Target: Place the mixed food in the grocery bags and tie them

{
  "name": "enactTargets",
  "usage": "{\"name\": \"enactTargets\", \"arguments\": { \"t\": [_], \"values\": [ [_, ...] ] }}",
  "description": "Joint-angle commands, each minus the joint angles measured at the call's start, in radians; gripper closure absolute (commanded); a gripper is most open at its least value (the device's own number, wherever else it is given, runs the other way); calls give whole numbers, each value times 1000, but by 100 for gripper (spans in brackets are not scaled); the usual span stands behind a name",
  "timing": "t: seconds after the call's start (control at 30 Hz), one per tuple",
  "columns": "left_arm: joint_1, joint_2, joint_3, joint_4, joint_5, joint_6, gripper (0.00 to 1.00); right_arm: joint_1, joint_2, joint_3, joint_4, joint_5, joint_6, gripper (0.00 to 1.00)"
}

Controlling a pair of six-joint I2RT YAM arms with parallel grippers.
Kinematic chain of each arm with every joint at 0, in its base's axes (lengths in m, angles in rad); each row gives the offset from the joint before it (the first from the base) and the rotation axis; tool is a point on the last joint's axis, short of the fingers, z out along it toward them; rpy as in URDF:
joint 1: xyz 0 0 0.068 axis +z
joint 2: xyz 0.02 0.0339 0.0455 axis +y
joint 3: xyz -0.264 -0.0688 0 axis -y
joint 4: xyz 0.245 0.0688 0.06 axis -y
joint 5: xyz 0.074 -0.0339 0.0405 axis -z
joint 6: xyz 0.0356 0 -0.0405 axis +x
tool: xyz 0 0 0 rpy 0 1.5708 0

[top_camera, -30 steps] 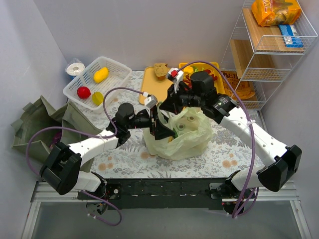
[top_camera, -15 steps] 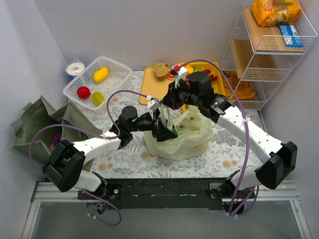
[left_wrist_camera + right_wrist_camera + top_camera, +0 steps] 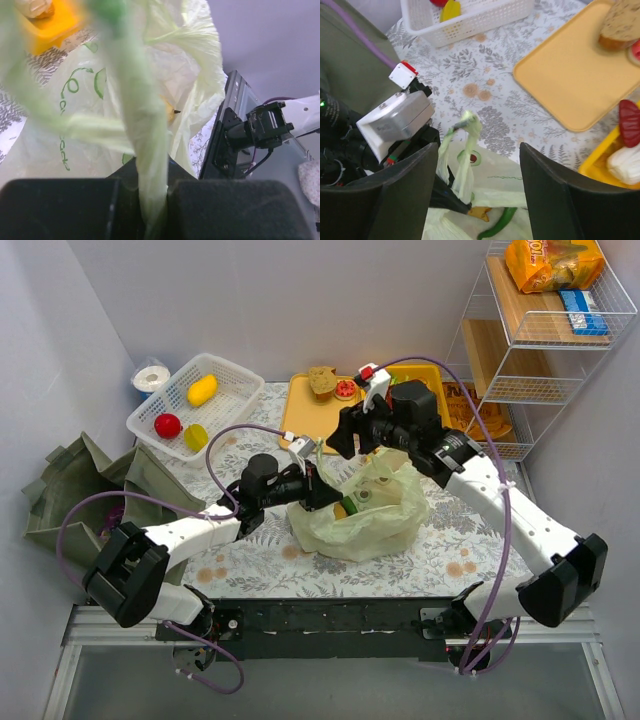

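**Far left.** The dark olive-grey fabric tote point(image 3: 75, 495) lies slumped at the left edge of the tabletop point(image 3: 250, 565), well apart from both pincers. Behind it stands a white slatted basket point(image 3: 240, 380) holding a yellow, a red and a yellow-green toy fruit.

**Centre.** The left pincer point(image 3: 150, 212) is clenched on a twisted loop handle point(image 3: 142, 130) of the pale-green plastic bag point(image 3: 375, 525). The handle runs stretched out from between the fingers. The bag sits on the tabletop between the two arms, mouth upward. The right wrist view shows a green pepper point(image 3: 499, 224) and a yellow piece point(image 3: 479, 213) inside it.

**Above the bag's mouth.** The right pincer point(image 3: 479, 192) is released, its fingers spread wide, with the raised handle standing beyond their tips.

**Behind.** A yellow tray point(image 3: 300, 420) bears a brown bread bun point(image 3: 321, 382) and a round red piece point(image 3: 346, 390).

**Far right.** A wire shelf point(image 3: 540, 380) carries an orange snack packet point(image 3: 550, 262) on its top tier.
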Motion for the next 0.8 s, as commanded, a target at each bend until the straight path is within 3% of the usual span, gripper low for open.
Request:
{"name": "enactTargets", "arguments": {
  "t": [0.0, 0.17, 0.4, 0.63, 0.77],
  "values": [
    [20, -39, 29, -56, -62, -36, 100, -2, -167, -37, 19, 99, -91, 24],
    [29, -35, 41, -79, -50, -70, 100, -2, -299, -164, 5, 165, -158, 23],
    [30, -37, 49, -92, -29, -79, 100, -2, -263, -189, -98, 206, -166, 43],
    [30, -48, 52, -106, -36, -80, 100, -2, -178, -209, -104, 264, -201, 47],
    [32, -58, 49, -112, -35, -80, 100, -2, -140, -223, -87, 309, -233, 41]
  ]
}}
